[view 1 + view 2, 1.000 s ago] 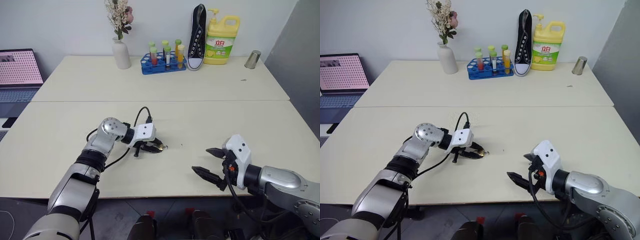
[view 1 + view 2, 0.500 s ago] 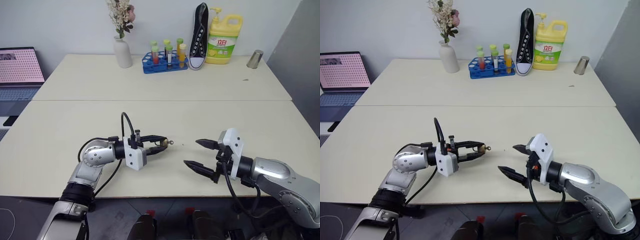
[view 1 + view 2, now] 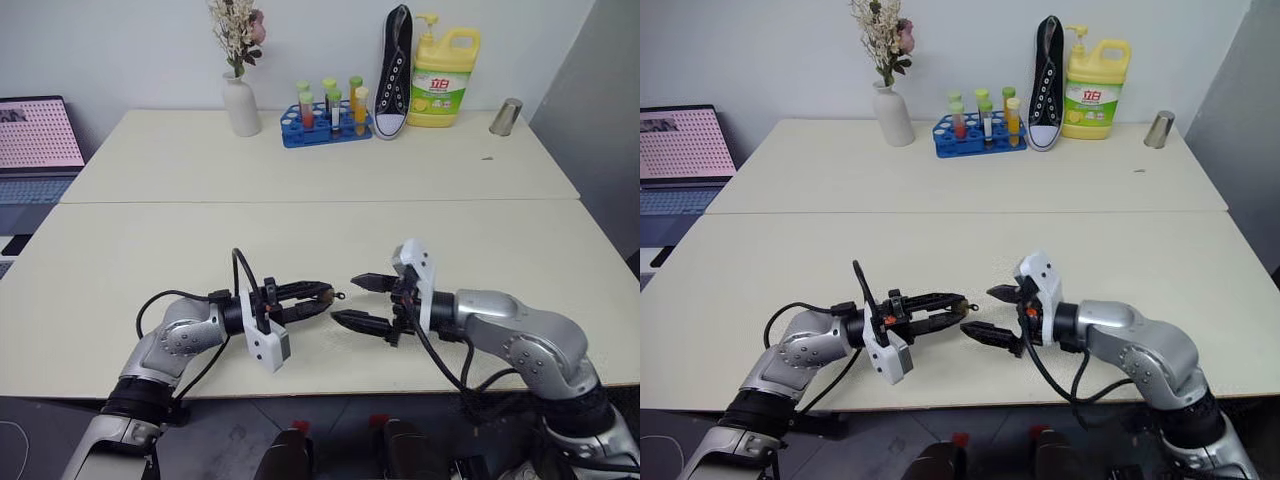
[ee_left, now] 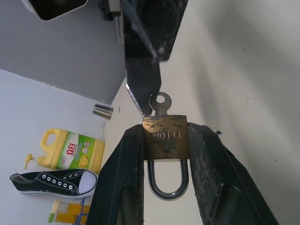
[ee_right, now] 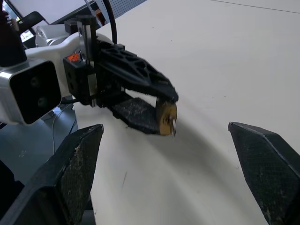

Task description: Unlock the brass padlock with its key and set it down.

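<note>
Pale cream bench runs under both my arms, with a white wall behind it. My left claw is clamped on the padlock: in the left wrist view the brass body sits squeezed between the two pads, its silver shackle hanging back toward the wrist and looking closed. The key stands in the keyhole with its round bow pointing outward, away from the claw. The lock is held well above the bench, near its front edge, about midway between my arms.

My right claw faces it, fingers spread wide with nothing in them; its tips sit just beside the key bow, and I can't tell whether they touch it. In the right wrist view the lock and key lie between the two open fingers.

Where I stand, as I judge it: lock picked up and presented, key seated. Left to do: close the right claw on the bow, turn it, see the shackle spring, then set the lock down.

Further out, along the far edge of the bench: a vase, a tube rack, a shoe, a yellow bottle and a metal cup. A laptop sits off to my left.
</note>
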Motion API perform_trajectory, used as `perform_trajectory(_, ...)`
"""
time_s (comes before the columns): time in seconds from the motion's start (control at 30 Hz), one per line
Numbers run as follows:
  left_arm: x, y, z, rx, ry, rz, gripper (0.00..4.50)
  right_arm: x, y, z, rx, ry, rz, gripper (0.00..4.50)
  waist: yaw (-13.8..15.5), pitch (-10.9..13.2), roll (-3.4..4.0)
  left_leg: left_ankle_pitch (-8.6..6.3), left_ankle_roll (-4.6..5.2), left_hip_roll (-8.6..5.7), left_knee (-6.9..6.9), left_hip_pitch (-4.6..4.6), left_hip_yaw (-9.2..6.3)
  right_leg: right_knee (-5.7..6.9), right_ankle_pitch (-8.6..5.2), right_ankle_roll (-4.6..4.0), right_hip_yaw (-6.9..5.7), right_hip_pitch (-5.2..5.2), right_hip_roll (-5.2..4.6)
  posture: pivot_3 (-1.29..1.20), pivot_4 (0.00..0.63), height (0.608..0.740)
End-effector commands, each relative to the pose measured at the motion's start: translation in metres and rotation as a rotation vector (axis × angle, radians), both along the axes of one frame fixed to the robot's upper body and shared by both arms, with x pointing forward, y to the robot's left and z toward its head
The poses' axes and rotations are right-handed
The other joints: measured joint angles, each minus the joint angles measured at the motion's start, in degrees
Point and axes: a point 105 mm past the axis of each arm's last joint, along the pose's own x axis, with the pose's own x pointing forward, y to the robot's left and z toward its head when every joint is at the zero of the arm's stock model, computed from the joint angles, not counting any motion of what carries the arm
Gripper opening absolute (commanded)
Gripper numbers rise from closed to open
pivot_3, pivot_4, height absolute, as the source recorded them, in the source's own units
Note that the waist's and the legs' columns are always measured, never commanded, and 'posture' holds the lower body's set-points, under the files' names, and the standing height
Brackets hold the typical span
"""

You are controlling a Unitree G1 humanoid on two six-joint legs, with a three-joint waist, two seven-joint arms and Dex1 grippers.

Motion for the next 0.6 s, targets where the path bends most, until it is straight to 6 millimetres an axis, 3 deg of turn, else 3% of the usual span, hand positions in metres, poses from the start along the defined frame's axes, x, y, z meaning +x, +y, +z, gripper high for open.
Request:
perform_trajectory(0.03,-0.0005,-0.0027,0.0113,-0.016,-0.049,-0.014,0.95,-0.0004,0.0027,0.0064,0.005,-0.023,0.017,4.5,0.0,0.0,0.0,0.0,0.0,0.0,0.0,-0.01,0.0,0.0,0.0,0.0,0.0,0.0,0.0,0.0,0.15,0.74)
perform_trajectory(0.13,0.0007,-0.0028,0.0118,-0.027,-0.044,-0.006,0.95,-0.0007,0.0033,0.0064,0.007,-0.019,0.022,4.5,0.0,0.0,0.0,0.0,0.0,0.0,0.0,0.0,0.0,0.0,0.0,0.0,0.0,0.0,0.0,0.0,0.15,0.74)
perform_trajectory(0.23,0.0011,-0.0038,0.0116,-0.021,-0.052,-0.009,0.95,-0.0004,0.0031,0.0057,-0.001,-0.018,0.023,3.93,0.0,0.0,0.0,0.0,0.0,0.0,0.0,0.0,0.0,0.0,0.0,0.0,-0.01,0.0,0.0,0.0,0.15,0.74)
perform_trajectory(0.6,0.0023,-0.0104,0.0138,-0.035,-0.063,-0.017,0.95,-0.0007,0.0048,0.0036,-0.018,-0.023,0.035,0.2,0.0,0.0,0.0,0.0,0.0,0.0,-0.01,0.0,0.0,0.01,0.0,0.0,-0.01,0.0,0.0,0.0,0.15,0.74)
